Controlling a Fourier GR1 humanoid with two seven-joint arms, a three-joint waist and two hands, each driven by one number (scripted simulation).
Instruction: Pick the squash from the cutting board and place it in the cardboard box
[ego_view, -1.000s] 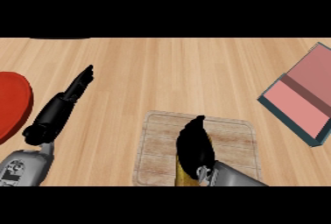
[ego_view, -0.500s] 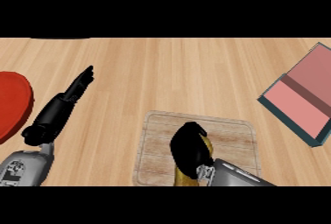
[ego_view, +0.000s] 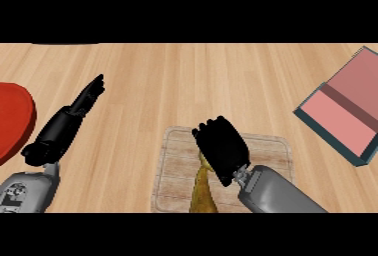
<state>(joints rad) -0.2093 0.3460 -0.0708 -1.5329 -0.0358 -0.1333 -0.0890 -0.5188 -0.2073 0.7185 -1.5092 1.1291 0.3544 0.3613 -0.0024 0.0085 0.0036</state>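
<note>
Squash lies on the cutting board beneath the right hand — whether that hand grips it cannot be told; left hand released, straight-fingered, above the bench.

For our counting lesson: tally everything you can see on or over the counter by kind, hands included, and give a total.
hands: 2 (left hand, right hand)
red plate: 1
cutting board: 1
squash: 1
box: 1
dark object at the far edge: 1
Total: 7
</note>
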